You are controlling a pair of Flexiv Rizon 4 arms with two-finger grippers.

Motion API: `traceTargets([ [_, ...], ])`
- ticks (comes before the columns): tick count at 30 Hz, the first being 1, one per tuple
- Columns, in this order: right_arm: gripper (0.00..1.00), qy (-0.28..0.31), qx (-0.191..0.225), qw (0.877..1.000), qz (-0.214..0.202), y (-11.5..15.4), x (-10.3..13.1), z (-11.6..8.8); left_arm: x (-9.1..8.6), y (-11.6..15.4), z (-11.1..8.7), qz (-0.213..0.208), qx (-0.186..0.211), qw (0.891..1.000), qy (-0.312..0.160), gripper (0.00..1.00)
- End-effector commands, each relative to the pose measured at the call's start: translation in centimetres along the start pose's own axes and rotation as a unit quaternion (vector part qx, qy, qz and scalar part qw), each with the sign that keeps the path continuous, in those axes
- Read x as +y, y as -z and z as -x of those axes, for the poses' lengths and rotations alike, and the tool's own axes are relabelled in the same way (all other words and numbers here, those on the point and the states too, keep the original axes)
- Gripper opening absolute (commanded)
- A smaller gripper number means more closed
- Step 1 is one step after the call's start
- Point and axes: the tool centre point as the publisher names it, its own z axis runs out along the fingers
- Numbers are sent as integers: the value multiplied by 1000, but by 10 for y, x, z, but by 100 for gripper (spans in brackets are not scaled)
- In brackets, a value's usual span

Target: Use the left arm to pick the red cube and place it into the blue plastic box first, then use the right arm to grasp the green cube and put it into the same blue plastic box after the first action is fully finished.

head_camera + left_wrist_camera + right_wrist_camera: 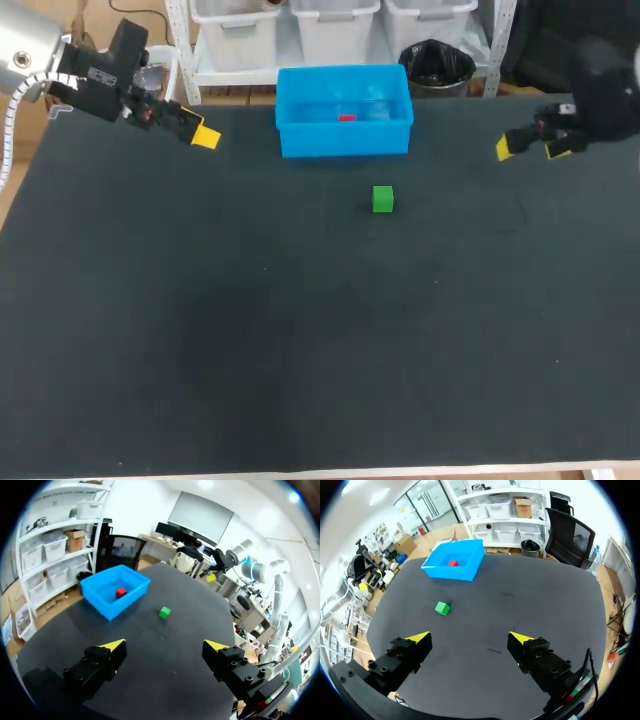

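Black table mat: fills nearly the whole head view and carries the box and one cube.
Left arm: comes in at the upper left of the frame and hangs over the table's far left corner.
Right arm: comes in at the upper right, over the table's far right edge.
Blue plastic box: upper middle of the frame, at the table's far edge, open side up.
Left gripper: fingers spread wide, nothing between them, well apart from the box.
Right gripper: fingers likewise spread wide and holding nothing.
Green cube: on the mat just in front of the box, slightly right of centre, apart from both grippers.
Red cube: inside the box, on its floor.
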Motion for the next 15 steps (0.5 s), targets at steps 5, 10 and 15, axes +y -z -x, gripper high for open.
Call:
traceTargets([
  [5,100,10,55,997,-44,-13,24,22,0,0,-1,0,-2,1000,-1,100],
  [10,100,10,77,995,-62,-22,38,29,0,0,-1,0,-2,1000,-1,100],
  [15,100,9,101,992,-78,-32,52,33,0,0,-1,0,-2,1000,-1,100],
])
